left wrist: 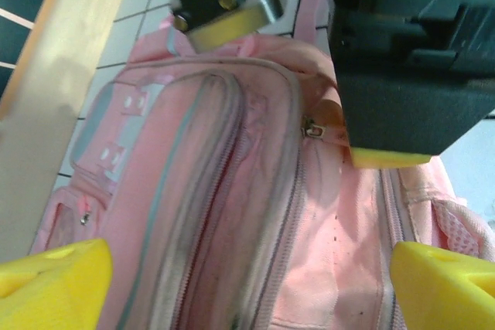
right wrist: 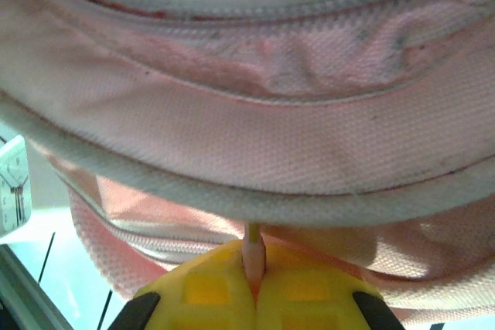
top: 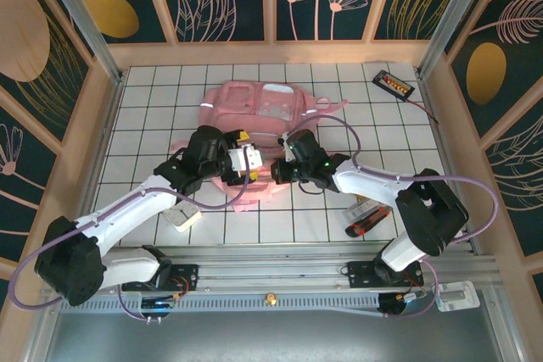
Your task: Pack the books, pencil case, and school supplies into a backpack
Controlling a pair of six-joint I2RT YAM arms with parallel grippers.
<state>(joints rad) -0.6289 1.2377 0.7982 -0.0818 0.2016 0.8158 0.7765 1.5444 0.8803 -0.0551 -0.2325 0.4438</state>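
Note:
The pink backpack (top: 254, 108) lies in the middle of the tiled table, its top toward the arms. In the left wrist view its main zipper gapes over the pale pink lining (left wrist: 348, 253). My left gripper (left wrist: 255, 291) hovers over that opening, open wide, with nothing between its yellow fingertips (left wrist: 54, 284). My right gripper (right wrist: 254, 268) is shut on a thin pink pull tab (right wrist: 253, 246) at the rim of the backpack (right wrist: 247, 137) and holds the edge up. The right gripper (left wrist: 410, 75) is close by in the left wrist view. Books and pencil case are out of view. Loose school supplies (top: 366, 218) lie front right.
A flat black device with orange buttons (top: 393, 84) and its cable sits at the back right corner. A small white clock (top: 182, 218) lies beside the left arm. Wooden walls (top: 93, 142) fence the table on three sides.

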